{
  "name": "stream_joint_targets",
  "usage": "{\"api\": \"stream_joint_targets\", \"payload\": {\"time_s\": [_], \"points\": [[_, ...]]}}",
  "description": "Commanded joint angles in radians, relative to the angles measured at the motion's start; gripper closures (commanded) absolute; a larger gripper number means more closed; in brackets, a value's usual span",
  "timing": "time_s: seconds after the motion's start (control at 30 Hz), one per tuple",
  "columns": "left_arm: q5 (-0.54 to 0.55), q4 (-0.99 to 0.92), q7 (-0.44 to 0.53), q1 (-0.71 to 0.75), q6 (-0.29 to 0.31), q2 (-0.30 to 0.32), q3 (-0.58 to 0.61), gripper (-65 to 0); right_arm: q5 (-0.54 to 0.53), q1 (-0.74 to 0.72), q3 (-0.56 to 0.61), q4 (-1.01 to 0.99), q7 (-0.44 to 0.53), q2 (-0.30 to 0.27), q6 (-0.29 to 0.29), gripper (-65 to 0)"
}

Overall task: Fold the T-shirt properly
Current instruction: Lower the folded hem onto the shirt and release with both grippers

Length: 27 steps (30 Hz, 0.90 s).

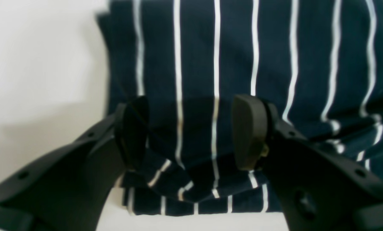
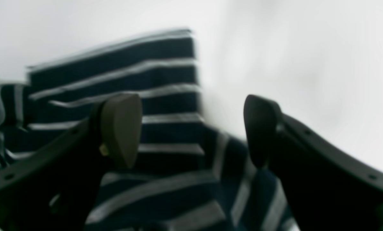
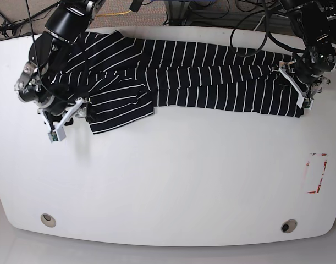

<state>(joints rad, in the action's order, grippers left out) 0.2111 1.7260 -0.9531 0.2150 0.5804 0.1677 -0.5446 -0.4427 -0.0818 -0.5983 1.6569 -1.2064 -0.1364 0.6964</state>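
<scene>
Lying stretched along the far side of the white table (image 3: pixel 173 176), folded into a long band: the T-shirt (image 3: pixel 211 82), one sleeve spread out near the right gripper (image 3: pixel 69 118). Spread wide and holding nothing, that gripper, poised over the sleeve's edge (wrist view blurred). Likewise parted and empty, the left gripper (image 3: pixel 299 88), at the hem corner.

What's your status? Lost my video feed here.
Left gripper open over T-shirt hem. Right gripper open by sleeve. Shirt half-folded on table. Nothing blocking.
</scene>
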Motion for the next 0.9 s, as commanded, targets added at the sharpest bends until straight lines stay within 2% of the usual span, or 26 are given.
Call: {"api": "stream_joint_targets", "payload": {"time_s": [0.0,0.13,0.27,0.43,0.7,0.77,0.87], "points": [[0.011,-0.013,0.016,-0.007,0.0,0.019,-0.006,-37.9,-0.014,-0.063,0.034,-0.085,0.072,-0.019,0.002,-47.4],[0.011,-0.024,0.016,-0.006,0.0,0.019,-0.009,-37.9,0.049,-0.112,0.111,-0.208,0.162,-0.059,0.002,-47.4],[0.011,-0.03,0.016,-0.006,0.0,0.019,-0.01,-37.9,0.138,-0.158,0.142,-0.288,0.245,-0.058,0.002,-47.4],[0.009,-0.03,0.016,-0.006,0.0,0.019,-0.01,-37.9,0.2,-0.174,0.142,-0.358,0.29,-0.056,0.002,-47.4],[0.009,-0.03,0.016,-0.01,0.0,0.019,-0.006,-37.9,0.183,-0.149,0.159,-0.415,0.293,-0.036,0.002,-47.1],[0.009,-0.03,0.016,-0.012,0.0,0.019,-0.004,-37.9,0.172,-0.131,0.177,-0.393,0.293,-0.032,0.002,-43.3],[0.009,-0.03,0.016,-0.012,0.0,0.019,-0.002,-37.9,0.164,-0.108,0.208,-0.337,0.293,-0.025,0.002,-30.9]]}}
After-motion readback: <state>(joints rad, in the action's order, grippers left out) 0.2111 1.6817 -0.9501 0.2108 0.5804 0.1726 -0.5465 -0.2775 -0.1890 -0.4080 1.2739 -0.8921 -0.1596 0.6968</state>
